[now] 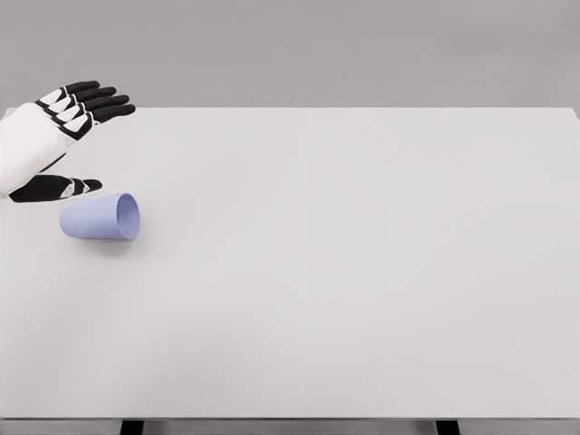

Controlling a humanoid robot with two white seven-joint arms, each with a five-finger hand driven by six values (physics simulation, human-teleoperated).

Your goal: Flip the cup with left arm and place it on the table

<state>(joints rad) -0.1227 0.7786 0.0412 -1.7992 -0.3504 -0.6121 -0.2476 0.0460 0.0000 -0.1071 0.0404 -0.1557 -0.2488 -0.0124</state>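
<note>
Unmarked lilac cup (101,217) lies sideways on table (344,272), left hand (63,136) spread just above.

Left hand (63,136), fingers spread, hovers near the toppled cup (101,217).

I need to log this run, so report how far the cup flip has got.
Done: nothing yet; the lavender cup lies on its side on the white table, its mouth facing right. In hand: the left hand hovers just above and behind the cup, fingers spread, holding nothing. Left: grasp the cup, turn it upright and set it on the table. The right arm is out of view.
</note>
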